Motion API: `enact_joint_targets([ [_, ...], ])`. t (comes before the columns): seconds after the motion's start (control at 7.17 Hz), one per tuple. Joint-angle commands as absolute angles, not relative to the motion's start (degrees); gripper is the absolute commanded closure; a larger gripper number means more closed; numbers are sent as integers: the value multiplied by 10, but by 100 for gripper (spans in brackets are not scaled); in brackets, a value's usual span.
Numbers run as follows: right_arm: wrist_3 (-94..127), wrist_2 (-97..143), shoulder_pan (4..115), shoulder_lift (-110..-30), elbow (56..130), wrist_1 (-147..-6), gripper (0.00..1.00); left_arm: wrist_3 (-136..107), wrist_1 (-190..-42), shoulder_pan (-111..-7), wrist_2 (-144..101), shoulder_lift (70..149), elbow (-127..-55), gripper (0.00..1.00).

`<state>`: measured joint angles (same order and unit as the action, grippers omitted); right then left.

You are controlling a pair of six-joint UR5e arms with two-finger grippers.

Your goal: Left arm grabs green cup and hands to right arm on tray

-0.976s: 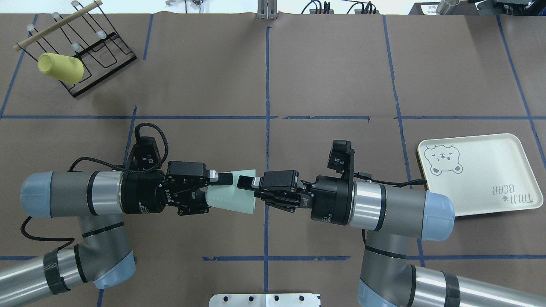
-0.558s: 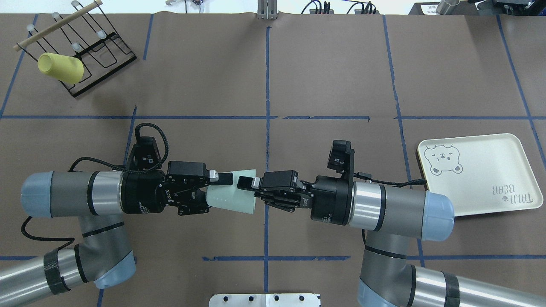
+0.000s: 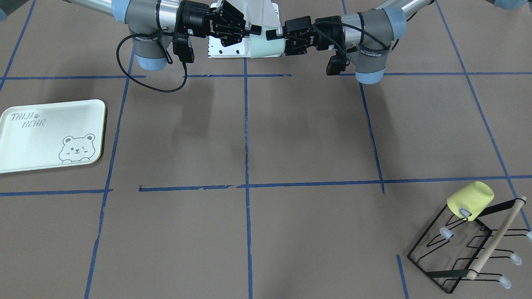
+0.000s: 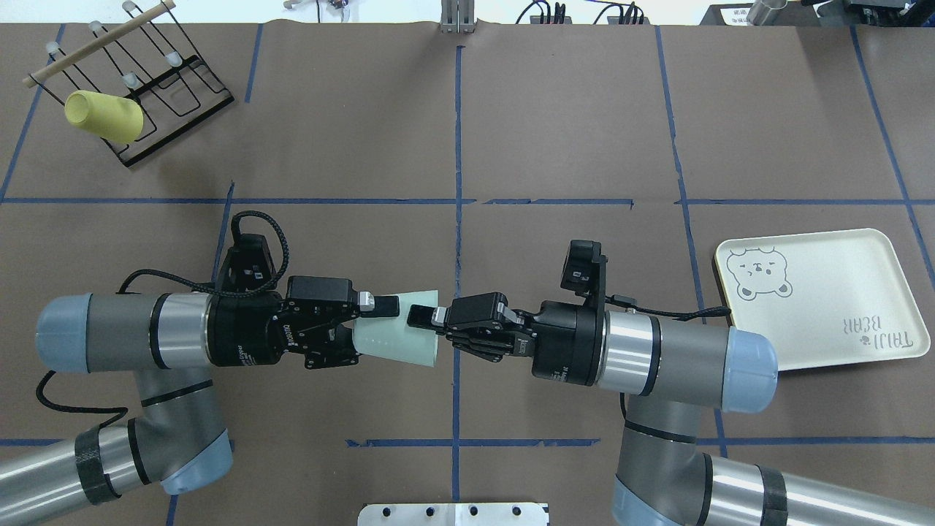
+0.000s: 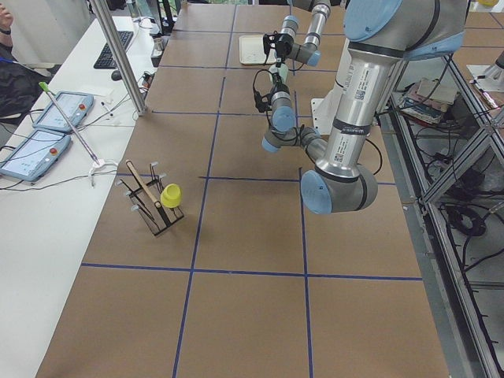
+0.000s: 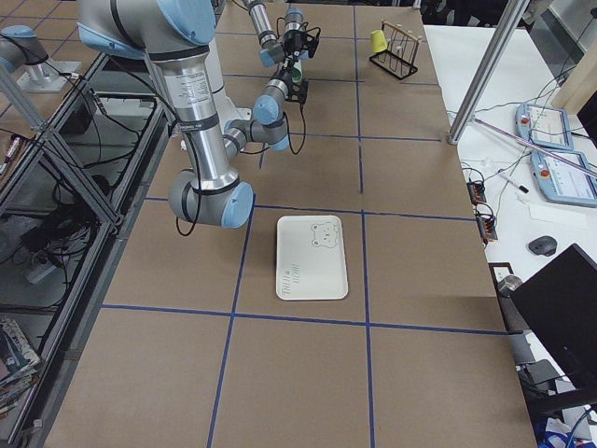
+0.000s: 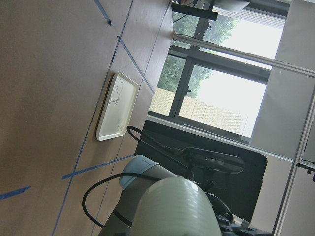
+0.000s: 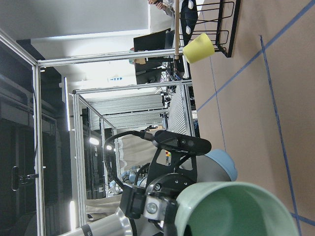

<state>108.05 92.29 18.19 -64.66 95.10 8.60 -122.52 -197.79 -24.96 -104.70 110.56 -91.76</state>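
Observation:
The green cup (image 4: 398,340) lies on its side in mid-air over the table's middle, held between both arms. It also shows in the front view (image 3: 266,46). My left gripper (image 4: 376,329) is around its narrow base end. My right gripper (image 4: 420,325) is shut on its wide rim end, one finger over the outer wall. The left wrist view shows the cup's outside (image 7: 172,209); the right wrist view shows its darker inside (image 8: 236,211). The tray (image 4: 825,292) with the bear drawing lies flat at the right, beside my right forearm, with nothing on it.
A pale yellow cup (image 4: 102,115) hangs on a black wire rack (image 4: 168,95) at the far left corner. Blue tape lines cross the brown table cover. A metal plate (image 4: 453,513) sits at the near edge between the arm bases.
My right gripper's jaws have closed in on the cup's rim. The left arm and the cup have stayed where they were.

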Motion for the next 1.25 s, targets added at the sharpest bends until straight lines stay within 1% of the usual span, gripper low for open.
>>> enact_joint_targets([
  [0.0, 1081, 923, 182, -646, 951, 87, 100, -1225, -1977, -250, -1036, 1107, -916, 0],
  [0.42, 1082, 925, 182, -649, 951, 86, 100, -1226, -1959, -262, -989, 1112, -914, 0],
  [0.56, 1079, 925, 183, -652, 951, 80, 100, -1226, -1923, -278, -973, 1118, -910, 0],
  [0.7, 1078, 925, 187, -655, 949, 74, 100, -1223, -1861, -306, -971, 1121, -907, 0],
  [0.98, 1070, 936, 220, -656, 952, -15, 100, -1214, -1687, -359, -979, 1121, -907, 0],
  [1.12, 1054, 967, 242, -656, 954, -67, 100, -1146, -1610, -376, -1007, 1124, -908, 0],
])
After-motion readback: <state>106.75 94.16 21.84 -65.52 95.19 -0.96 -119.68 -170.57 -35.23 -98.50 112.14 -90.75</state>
